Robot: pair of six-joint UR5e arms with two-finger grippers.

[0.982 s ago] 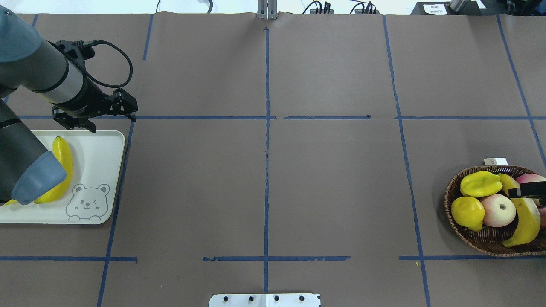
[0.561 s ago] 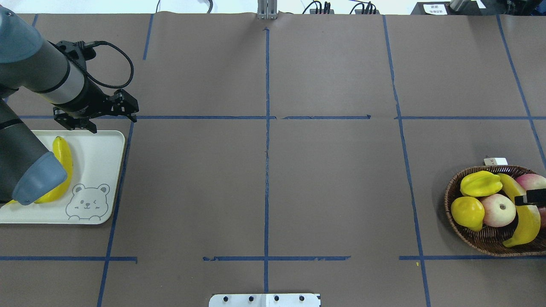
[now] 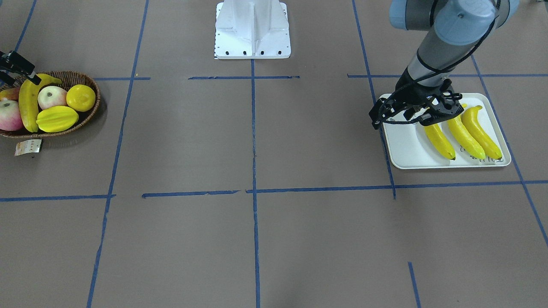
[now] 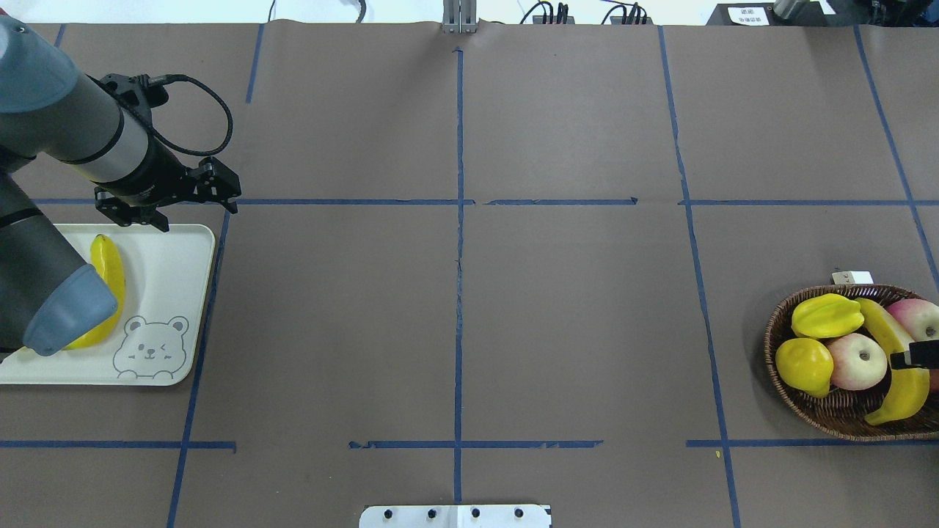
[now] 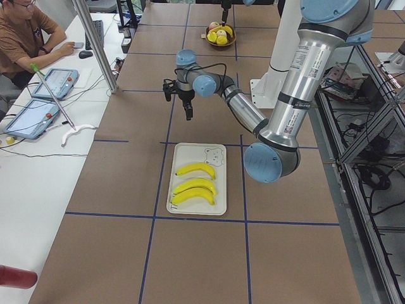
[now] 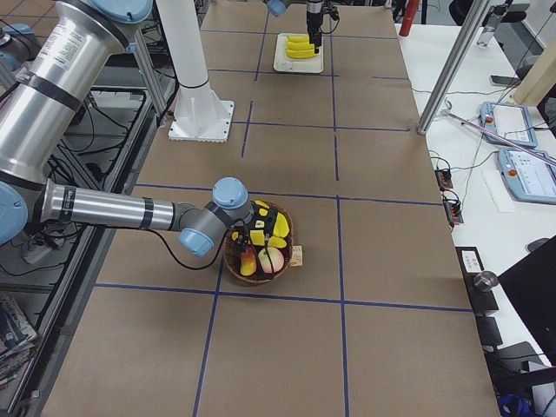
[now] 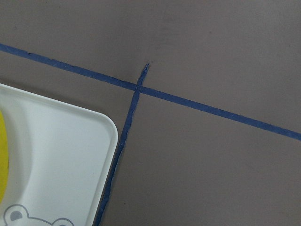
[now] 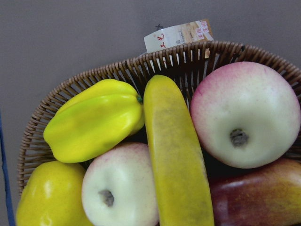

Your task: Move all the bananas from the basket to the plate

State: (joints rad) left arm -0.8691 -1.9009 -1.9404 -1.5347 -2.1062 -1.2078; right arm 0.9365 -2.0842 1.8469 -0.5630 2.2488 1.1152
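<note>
Three yellow bananas (image 3: 464, 137) lie side by side on the pale bear-face plate (image 3: 402, 145). In the overhead view only one of them (image 4: 110, 271) shows on the plate (image 4: 169, 293), as the left arm hides the rest. My left gripper (image 3: 428, 117) hovers over the plate's far edge, open and empty; it also shows in the overhead view (image 4: 136, 216). A fourth banana (image 4: 899, 381) lies in the wicker basket (image 4: 777, 345), and fills the middle of the right wrist view (image 8: 176, 155). My right gripper (image 4: 917, 357) is just above it, half out of frame, with its fingers apart.
The basket also holds a ridged starfruit (image 4: 825, 315), a lemon (image 4: 805, 365) and two apples (image 4: 857, 361). A paper tag (image 4: 851, 278) lies behind it. The robot's white base (image 3: 252, 30) stands mid-table. An operator (image 5: 25, 31) sits at a side desk.
My right gripper has slid along the basket banana toward the near side and further out of the overhead frame. My left gripper has shifted only slightly over the plate's edge.
</note>
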